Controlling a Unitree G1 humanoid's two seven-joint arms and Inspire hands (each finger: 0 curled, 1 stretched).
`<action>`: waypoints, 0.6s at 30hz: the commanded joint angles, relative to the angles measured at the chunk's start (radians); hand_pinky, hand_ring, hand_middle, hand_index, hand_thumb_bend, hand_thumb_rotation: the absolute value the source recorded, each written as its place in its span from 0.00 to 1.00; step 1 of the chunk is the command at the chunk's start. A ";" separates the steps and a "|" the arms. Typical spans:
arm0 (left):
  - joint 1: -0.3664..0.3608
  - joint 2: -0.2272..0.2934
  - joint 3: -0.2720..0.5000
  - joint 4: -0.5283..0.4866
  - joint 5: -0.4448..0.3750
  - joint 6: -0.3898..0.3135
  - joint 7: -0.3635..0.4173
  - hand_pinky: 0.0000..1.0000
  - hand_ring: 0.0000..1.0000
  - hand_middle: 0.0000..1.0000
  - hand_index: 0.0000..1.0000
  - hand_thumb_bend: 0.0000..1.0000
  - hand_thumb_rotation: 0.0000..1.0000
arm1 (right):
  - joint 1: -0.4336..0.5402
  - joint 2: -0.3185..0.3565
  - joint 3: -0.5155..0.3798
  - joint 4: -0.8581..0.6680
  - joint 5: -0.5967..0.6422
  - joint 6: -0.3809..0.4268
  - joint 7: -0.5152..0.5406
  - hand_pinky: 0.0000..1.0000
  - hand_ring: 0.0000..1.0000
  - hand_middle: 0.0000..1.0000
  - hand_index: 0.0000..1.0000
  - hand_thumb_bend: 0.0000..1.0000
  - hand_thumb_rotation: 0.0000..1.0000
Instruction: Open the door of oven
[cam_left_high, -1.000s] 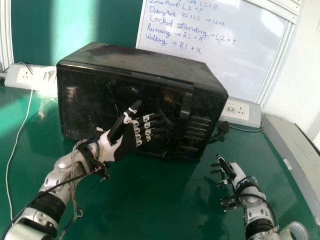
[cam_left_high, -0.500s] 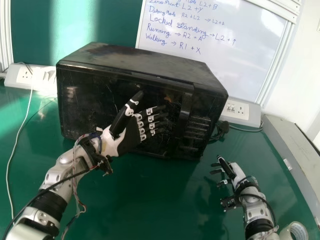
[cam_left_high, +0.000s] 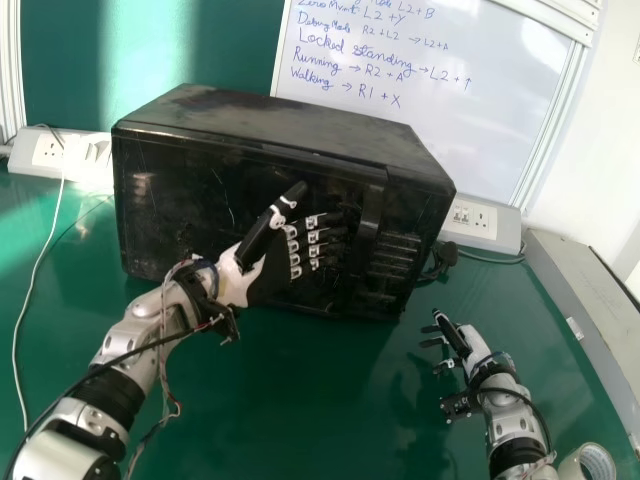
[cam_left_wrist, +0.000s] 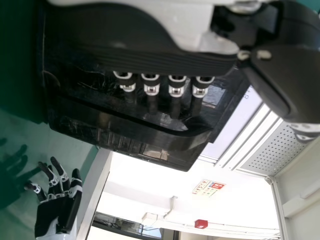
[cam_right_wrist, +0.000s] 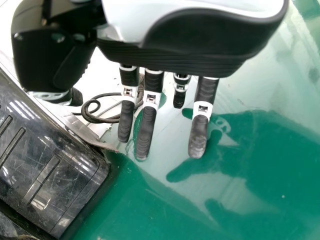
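On the head view's clock, we have the door handle (cam_left_high: 369, 225) at two o'clock from our left robot hand (cam_left_high: 268, 278), on the front of the black microwave oven (cam_left_high: 270, 120), which sits on the tabletop (cam_left_high: 290, 400). The handle's long axis runs roughly twelve to six, across the line of our left fingers. That robot hand is released, fingers extended and near the handle; we cannot tell whether they touch it. Our right robot hand (cam_left_high: 470, 348), also released, lies farther off at four to five o'clock from the handle, so we judge the left better placed to hook it.
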 joint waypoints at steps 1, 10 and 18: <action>-0.021 -0.015 -0.015 0.027 0.022 -0.028 0.023 1.00 1.00 1.00 1.00 1.00 0.99 | 0.020 0.011 -0.002 0.019 0.004 0.015 0.002 0.29 0.37 0.49 0.64 0.62 1.00; -0.057 -0.034 -0.005 0.153 0.061 -0.095 0.090 1.00 1.00 1.00 1.00 1.00 1.00 | 0.021 0.010 0.002 0.017 -0.001 0.008 0.000 0.29 0.37 0.49 0.64 0.61 1.00; -0.088 -0.035 -0.009 0.245 0.091 -0.136 0.115 1.00 1.00 1.00 0.99 1.00 1.00 | 0.021 0.009 0.002 0.018 0.000 0.010 0.006 0.31 0.40 0.51 0.65 0.60 1.00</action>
